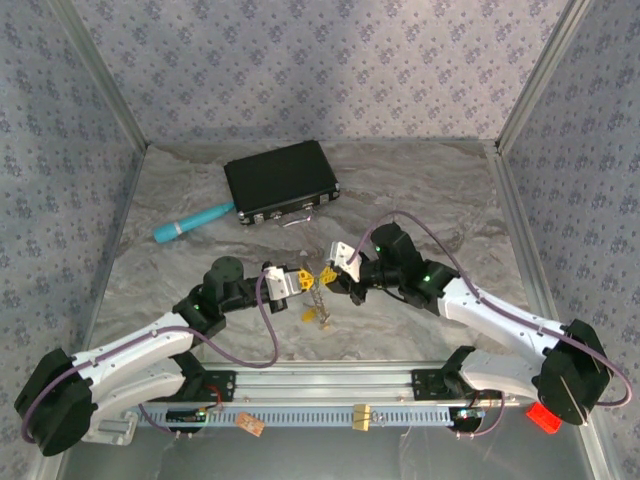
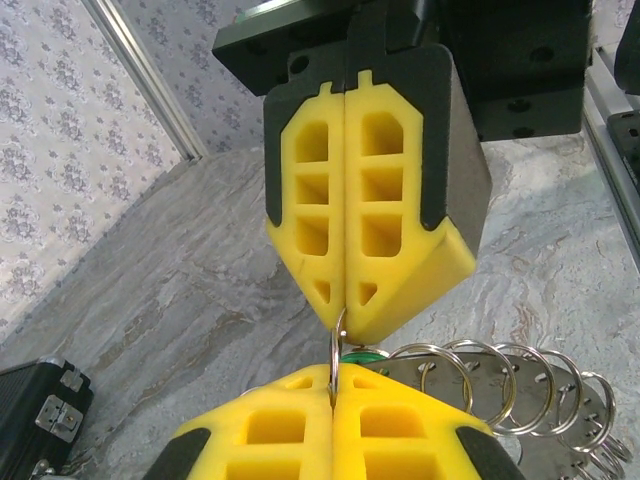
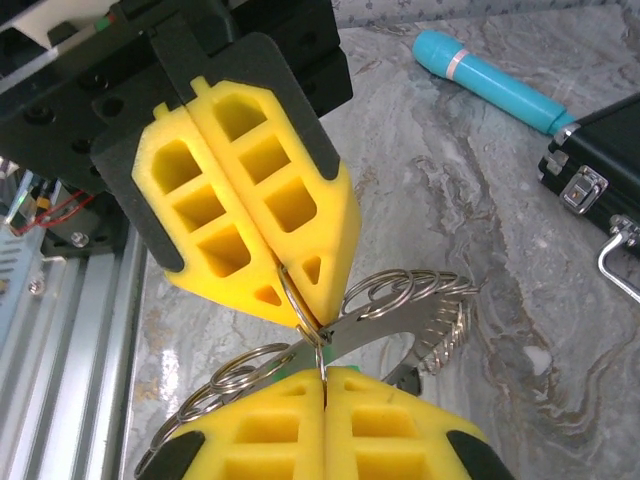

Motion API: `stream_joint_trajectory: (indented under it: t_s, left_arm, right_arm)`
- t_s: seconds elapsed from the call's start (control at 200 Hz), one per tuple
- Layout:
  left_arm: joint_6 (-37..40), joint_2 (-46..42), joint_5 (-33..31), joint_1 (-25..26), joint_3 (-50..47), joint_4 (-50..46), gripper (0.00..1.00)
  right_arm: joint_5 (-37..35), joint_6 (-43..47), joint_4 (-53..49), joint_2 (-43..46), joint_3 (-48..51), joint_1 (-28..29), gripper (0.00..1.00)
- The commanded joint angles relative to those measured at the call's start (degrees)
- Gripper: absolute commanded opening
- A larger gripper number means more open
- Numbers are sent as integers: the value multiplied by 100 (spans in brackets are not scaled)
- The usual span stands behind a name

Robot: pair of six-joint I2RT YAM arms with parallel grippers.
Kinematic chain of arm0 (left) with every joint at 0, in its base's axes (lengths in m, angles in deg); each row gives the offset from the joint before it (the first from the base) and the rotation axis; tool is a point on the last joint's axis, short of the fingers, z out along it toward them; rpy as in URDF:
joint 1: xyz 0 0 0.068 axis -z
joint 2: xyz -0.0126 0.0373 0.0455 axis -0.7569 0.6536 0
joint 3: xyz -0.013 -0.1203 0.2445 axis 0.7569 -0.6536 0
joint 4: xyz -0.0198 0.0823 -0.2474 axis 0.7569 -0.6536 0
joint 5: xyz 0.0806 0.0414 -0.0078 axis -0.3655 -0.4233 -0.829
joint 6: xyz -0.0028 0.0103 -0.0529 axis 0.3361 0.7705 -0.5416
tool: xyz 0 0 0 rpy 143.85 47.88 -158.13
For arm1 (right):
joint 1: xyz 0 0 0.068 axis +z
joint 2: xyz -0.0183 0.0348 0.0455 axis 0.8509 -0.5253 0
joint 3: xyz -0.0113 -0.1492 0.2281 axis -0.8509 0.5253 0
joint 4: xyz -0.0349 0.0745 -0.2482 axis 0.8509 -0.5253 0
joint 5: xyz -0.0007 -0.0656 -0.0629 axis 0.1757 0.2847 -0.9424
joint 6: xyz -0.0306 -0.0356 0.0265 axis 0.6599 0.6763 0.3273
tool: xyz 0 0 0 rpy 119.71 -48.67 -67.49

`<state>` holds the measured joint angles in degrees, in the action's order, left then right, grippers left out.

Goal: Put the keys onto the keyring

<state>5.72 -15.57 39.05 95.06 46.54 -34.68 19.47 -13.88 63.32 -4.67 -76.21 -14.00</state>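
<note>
L grp (image 2: 335, 392) + R grp (image 2: 343, 312) clamped on keyring (image 2: 500, 385) loop | case (image 2: 40, 410) btm-L

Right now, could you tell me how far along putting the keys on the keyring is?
Done: no key is clearly threaded yet. In hand: the left gripper and right gripper, both shut, pinch one thin loop of the keyring between them, with a green key head right beside it. Left: the tan-headed keys below the grippers in the top view; whether they hang on a loop I cannot tell.
</note>
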Motion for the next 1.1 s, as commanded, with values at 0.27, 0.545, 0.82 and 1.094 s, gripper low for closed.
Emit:
stream_joint_trajectory:
  t_s: [0.27, 0.545, 0.82, 1.094]
  left_arm:
    - [187, -80, 462, 49, 208, 223, 0]
    - [-446, 185, 424, 51, 108, 376, 0]
    - [-1029, 437, 577, 52, -11, 829, 0]
    - [-1043, 452, 776, 50, 9, 793, 0]
  right_arm:
    - [110, 10, -724, -526, -408, 2, 0]
    - [-197, 273, -33, 261, 89, 7, 32]
    - [90, 660, -50, 271, -29, 92, 35]
    - [-292, 721, 29, 176, -30, 112, 31]
